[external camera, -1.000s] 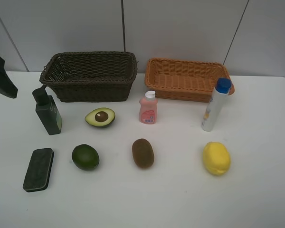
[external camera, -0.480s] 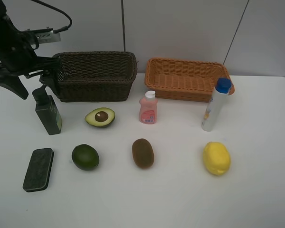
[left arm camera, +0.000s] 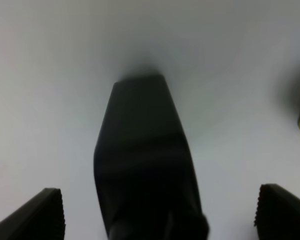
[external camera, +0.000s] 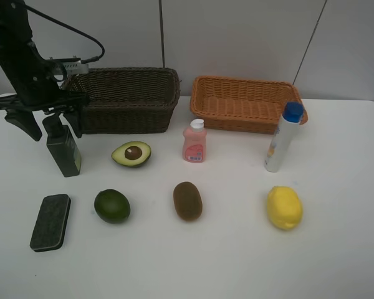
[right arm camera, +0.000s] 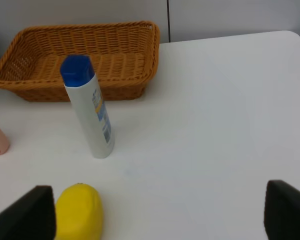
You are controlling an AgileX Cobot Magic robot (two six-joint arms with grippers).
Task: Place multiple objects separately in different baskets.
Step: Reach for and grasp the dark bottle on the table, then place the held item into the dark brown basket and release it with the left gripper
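Observation:
Two rows of objects stand in front of the baskets. The back row holds a dark green pump bottle [external camera: 63,149], halved avocado [external camera: 131,154], pink bottle [external camera: 194,142] and white blue-capped tube [external camera: 282,138]. In front lie a dark eraser block [external camera: 50,222], green avocado [external camera: 111,205], kiwi [external camera: 187,200] and lemon [external camera: 284,207]. My left gripper [external camera: 50,123] is open, a finger on each side of the pump bottle's head [left arm camera: 145,165], not touching. My right gripper [right arm camera: 157,212] is open and empty, held high and away from the objects, facing the tube [right arm camera: 87,107] and lemon [right arm camera: 79,210].
The dark brown basket [external camera: 118,75] stands at the back left, just behind my left arm. At the back right is the orange-tan basket [external camera: 243,103], close behind the tube. A wall rises behind both baskets. Bare white table lies at the front and far right.
My left arm has swung in from the left edge and come down over the pump bottle, fingers now on each side of its head. The objects have not moved.

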